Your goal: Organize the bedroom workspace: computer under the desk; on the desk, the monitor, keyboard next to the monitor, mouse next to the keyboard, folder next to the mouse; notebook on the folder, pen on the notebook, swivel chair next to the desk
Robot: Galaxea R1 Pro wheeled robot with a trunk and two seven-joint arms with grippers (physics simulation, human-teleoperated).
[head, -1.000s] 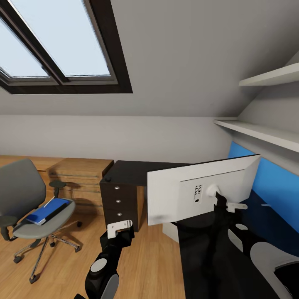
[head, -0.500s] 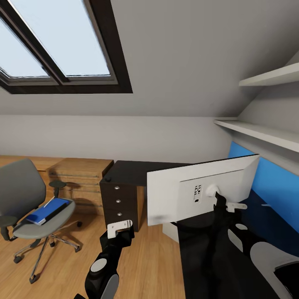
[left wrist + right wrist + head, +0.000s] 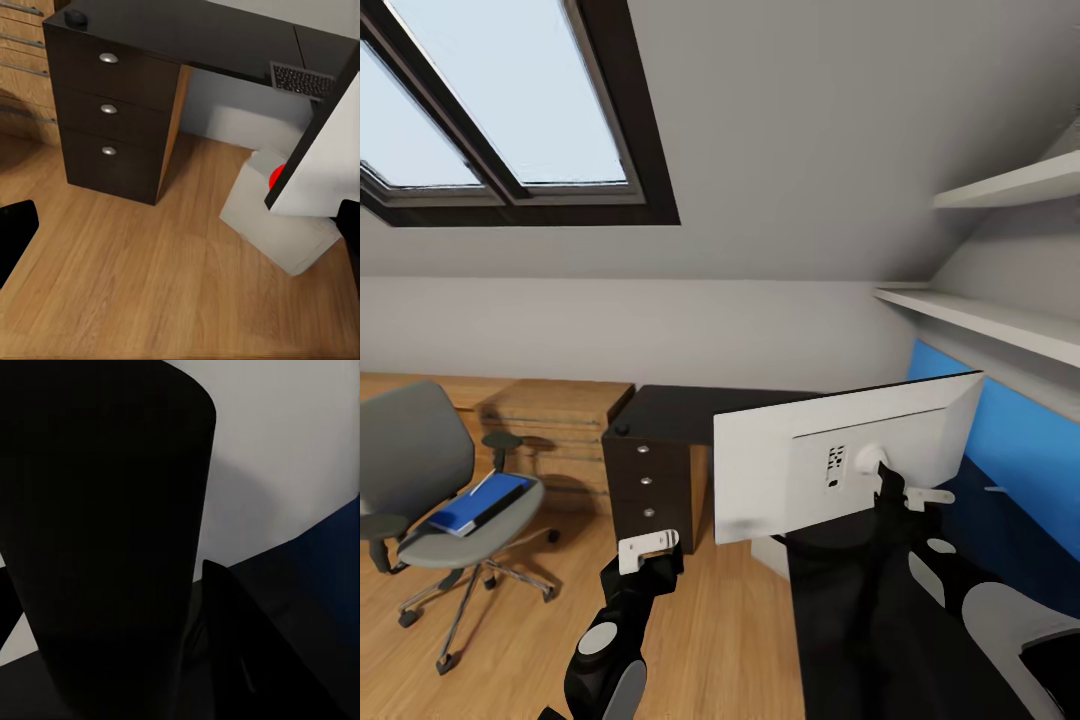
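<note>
Chair (image 3: 430, 500) shifts slightly in head view versus monitor (image 3: 840, 460): small camera turn, nothing handled. Right gripper (image 3: 905, 492) at monitor stand, closure unclear. Left gripper (image 3: 650, 548) spread, empty; folder (image 3: 478, 502) far off on chair, unmoved.

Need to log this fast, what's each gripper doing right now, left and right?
Left gripper: open, holding nothing.
Right gripper: at the monitor stand; open or shut cannot be told.

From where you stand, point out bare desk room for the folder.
Bare room: the black desk top over the drawer pedestal, between the far wall and the monitor; a small dark object sits at its outer corner. Crowded: the near stretch, taken by the monitor's stand and the right arm.
</note>
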